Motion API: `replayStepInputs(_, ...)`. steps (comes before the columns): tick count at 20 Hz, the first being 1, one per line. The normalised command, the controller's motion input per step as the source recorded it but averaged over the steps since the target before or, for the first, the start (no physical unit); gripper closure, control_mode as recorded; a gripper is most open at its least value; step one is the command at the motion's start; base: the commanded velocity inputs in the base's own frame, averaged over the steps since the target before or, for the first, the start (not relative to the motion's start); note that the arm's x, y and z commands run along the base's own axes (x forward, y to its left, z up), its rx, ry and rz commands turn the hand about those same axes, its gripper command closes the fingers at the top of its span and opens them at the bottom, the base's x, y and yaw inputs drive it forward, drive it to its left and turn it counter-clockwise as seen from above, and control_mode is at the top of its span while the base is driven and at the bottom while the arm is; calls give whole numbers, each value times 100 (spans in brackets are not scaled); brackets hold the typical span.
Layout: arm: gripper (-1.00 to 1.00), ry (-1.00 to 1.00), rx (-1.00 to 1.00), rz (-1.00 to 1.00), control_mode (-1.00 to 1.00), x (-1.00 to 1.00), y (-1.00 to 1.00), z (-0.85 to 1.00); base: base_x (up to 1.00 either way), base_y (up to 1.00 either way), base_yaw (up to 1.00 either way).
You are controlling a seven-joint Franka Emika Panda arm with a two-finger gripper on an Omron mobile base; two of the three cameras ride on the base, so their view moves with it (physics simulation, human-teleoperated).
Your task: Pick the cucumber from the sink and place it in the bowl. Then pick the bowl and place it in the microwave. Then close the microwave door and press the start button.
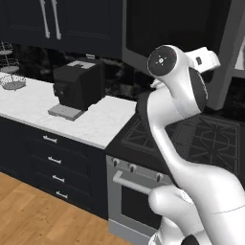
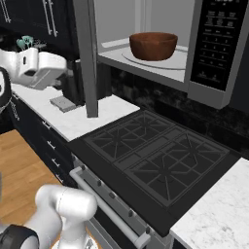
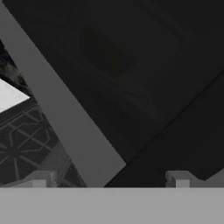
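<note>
The microwave [image 2: 216, 46] stands with its interior showing, and the reddish-brown bowl [image 2: 153, 44] sits inside on the round turntable [image 2: 127, 57]. I cannot see the cucumber; the sink is out of view. The microwave door [image 2: 87, 58] is swung out and appears edge-on in the right base view. My hand is on the outer side of this door [image 1: 182, 24], close to its dark glass [image 3: 131, 65] and grey frame [image 3: 65, 118]. My gripper [image 3: 109, 181] is open, its fingertips [image 3: 41, 178] wide apart with nothing between them.
Below the microwave lies a black gas stove [image 2: 155, 155] with an oven handle [image 2: 107, 202] in front. A black coffee machine [image 1: 76, 86] stands on the white marble counter [image 1: 28, 103] to the left, with a wire basket stand [image 1: 9, 72] farther left.
</note>
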Motion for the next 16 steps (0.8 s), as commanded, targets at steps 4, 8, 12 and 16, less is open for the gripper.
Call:
replayStepInputs(4,-100,2,6,-1,-100,51,-72,0,0,0,0)
replayStepInputs(8,-100,-2,0,-2,-100,66,-37,0,0,0,0)
replayStepInputs(12,-100,-6,0,0,-100,80,-20,0,0,0,0)
replayStepInputs(16,-100,0,1,0,-100,88,-39,0,0,0,0)
